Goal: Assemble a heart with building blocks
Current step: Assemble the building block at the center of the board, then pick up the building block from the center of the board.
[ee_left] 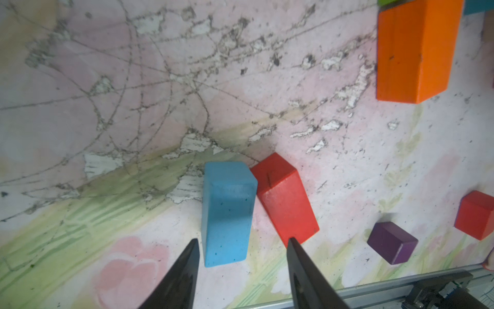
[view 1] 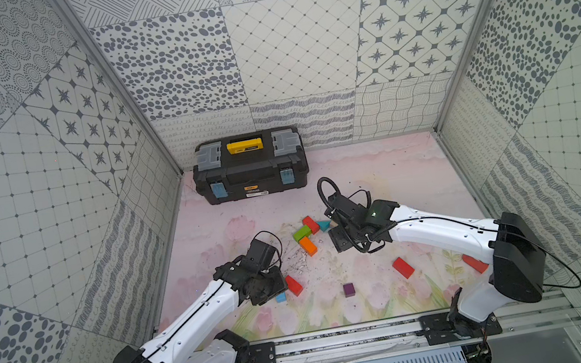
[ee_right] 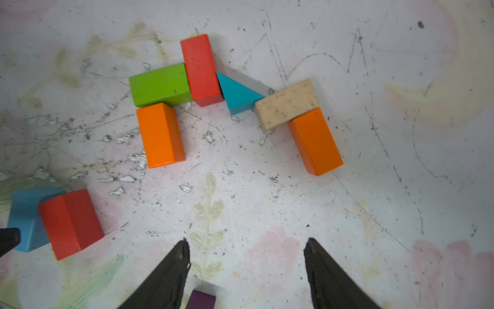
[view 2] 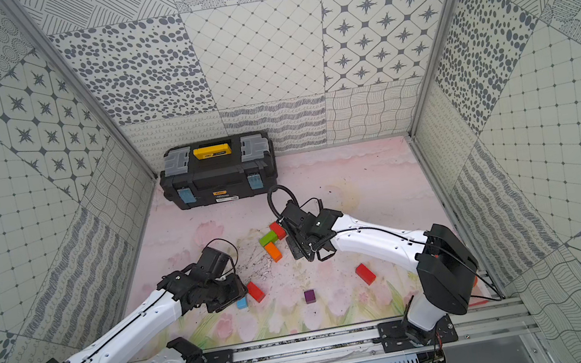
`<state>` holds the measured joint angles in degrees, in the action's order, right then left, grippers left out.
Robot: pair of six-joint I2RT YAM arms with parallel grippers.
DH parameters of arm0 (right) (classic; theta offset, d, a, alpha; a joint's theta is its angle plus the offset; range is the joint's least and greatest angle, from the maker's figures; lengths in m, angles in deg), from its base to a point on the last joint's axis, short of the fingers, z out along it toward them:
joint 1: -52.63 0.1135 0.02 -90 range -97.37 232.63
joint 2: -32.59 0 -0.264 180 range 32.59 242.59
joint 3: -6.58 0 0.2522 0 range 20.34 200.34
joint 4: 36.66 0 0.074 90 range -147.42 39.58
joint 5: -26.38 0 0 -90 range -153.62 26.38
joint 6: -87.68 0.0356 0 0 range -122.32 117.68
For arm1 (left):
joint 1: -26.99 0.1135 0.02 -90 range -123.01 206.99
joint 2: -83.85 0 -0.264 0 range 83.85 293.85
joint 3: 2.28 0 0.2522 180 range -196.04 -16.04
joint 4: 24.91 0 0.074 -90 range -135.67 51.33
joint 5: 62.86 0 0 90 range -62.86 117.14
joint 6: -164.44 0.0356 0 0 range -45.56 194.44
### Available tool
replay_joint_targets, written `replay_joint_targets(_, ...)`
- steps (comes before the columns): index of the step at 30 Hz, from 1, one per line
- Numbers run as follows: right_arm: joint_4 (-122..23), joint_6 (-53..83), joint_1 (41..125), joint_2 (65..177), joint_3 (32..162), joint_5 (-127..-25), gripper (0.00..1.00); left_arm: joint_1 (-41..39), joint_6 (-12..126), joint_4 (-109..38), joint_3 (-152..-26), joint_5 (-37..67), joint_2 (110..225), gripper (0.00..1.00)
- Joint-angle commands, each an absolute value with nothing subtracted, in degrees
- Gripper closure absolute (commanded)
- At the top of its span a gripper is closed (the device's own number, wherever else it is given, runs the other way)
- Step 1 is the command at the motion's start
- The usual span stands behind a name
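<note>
Heart (ee_right: 238, 93) top half's set; sides + tip to go. Right gripper (ee_right: 247, 240) open, empty; left gripper (ee_left: 243, 240) open, empty over blue brick (ee_left: 227, 214): nxt you likely drop, close, lift.

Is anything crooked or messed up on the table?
Yes. The plain-wood brick and the orange block touching it sit tilted, while the green block and the other orange block sit straighter. The pink mat is scratched and peeling.
</note>
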<state>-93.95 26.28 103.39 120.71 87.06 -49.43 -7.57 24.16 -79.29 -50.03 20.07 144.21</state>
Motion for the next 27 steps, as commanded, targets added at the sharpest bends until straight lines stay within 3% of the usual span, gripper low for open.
replay_joint_targets(1,-93.09,29.22,102.44,116.99,84.22,-48.24,0.29,-9.07,23.01,-84.3,-50.71,21.06,146.55,0.49)
replay_joint_targets(13,-92.79,29.41,99.64,111.71,80.65,-48.77,0.37,-9.13,25.22,-83.7,-53.83,24.23,157.42,0.58)
replay_joint_targets(20,-93.27,29.34,99.22,110.88,80.48,-48.73,0.44,-9.13,26.62,-86.45,-55.92,27.54,158.58,0.83)
replay_joint_targets(27,-93.47,29.34,96.67,108.01,79.34,-49.37,0.47,-10.35,29.9,-95.38,-62.08,32.5,152.36,0.95)
